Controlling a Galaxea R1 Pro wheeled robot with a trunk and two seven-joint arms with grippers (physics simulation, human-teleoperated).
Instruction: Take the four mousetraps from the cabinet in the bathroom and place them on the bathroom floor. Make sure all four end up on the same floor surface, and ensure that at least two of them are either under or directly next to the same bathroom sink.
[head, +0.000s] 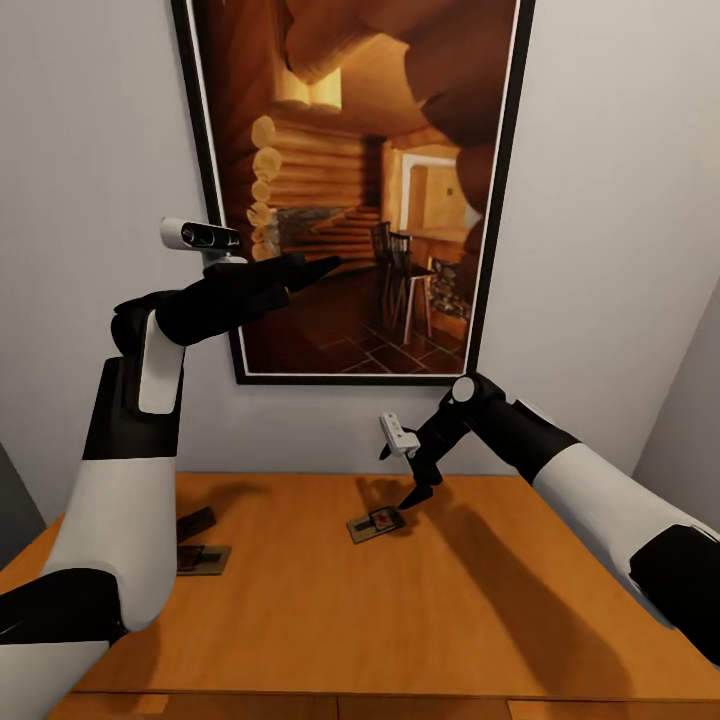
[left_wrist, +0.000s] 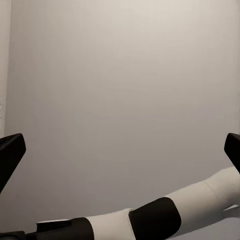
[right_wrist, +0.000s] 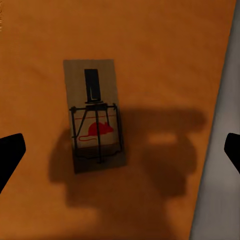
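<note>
on the cabinet (head: 480, 600) top | mousetrap (head: 376, 523) below right end effector (head: 415, 497), spread wide | left end effector (head: 318, 266) raised, wide

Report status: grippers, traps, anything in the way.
Right gripper open, hovering above a flat brown mousetrap with red mouse print on the orange-brown wooden cabinet top. Left gripper raised, open, empty. Two more traps beside left arm. Nothing blocking.
</note>
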